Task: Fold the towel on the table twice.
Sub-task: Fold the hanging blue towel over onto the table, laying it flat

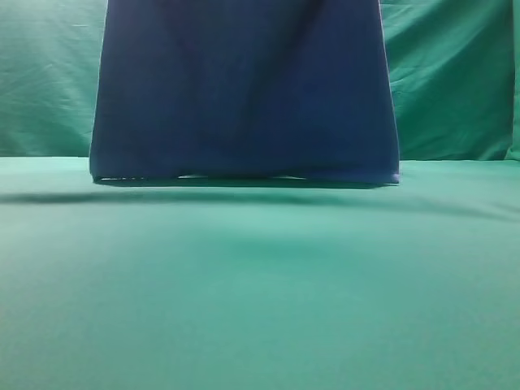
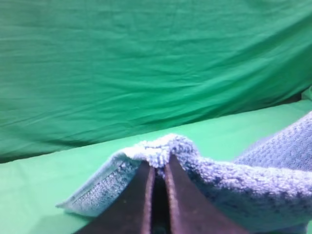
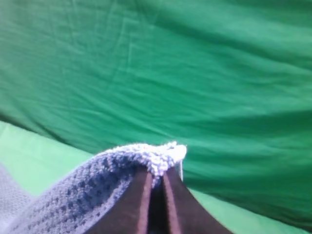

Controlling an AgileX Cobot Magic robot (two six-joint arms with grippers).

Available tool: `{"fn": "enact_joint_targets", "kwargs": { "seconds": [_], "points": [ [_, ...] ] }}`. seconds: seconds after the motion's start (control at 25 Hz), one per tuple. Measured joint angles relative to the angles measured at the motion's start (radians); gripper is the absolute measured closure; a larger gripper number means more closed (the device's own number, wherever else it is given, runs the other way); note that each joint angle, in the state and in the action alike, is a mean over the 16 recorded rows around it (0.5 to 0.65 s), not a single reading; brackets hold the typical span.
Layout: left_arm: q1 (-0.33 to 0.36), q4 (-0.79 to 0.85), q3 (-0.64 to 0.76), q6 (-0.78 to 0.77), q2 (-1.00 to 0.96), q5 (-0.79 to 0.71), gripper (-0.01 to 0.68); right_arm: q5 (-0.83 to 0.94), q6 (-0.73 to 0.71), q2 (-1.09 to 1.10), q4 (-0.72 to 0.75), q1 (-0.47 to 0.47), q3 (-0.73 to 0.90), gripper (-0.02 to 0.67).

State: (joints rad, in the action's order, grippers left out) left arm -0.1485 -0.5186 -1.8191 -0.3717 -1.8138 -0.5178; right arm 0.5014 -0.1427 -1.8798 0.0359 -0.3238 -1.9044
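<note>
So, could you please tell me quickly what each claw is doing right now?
Left claw: closed, pinching an edge of the towel.
Right claw: closed, pinching an edge of the towel too.

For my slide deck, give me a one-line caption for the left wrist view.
Left claw shut on a bunched edge of the blue waffle-knit towel above the green table.

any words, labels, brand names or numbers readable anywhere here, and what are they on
None: no text, label, brand or number shows in any view.
The towel is plain blue waffle knit, with no tag in view.
The table and the backdrop cloth are unmarked green.
The left pincer and right pincer, both shut on the towel's edge, show bare dark fingers with no lettering.
</note>
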Motion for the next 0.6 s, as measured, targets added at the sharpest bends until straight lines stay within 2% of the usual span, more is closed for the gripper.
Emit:
{"fn": "enact_joint_targets", "kwargs": {
  "seconds": [0.28, 0.6],
  "points": [
    [0.0, 0.074, 0.053, 0.069, 0.038, -0.09, 0.673, 0.111, 0.002, 0.073, 0.012, 0.0, 0.097, 0.649],
    [0.0, 0.075, 0.251, 0.1, 0.165, -0.092, 0.673, 0.124, 0.019, 0.243, 0.019, 0.0, 0.33, 0.649]
  ]
}}
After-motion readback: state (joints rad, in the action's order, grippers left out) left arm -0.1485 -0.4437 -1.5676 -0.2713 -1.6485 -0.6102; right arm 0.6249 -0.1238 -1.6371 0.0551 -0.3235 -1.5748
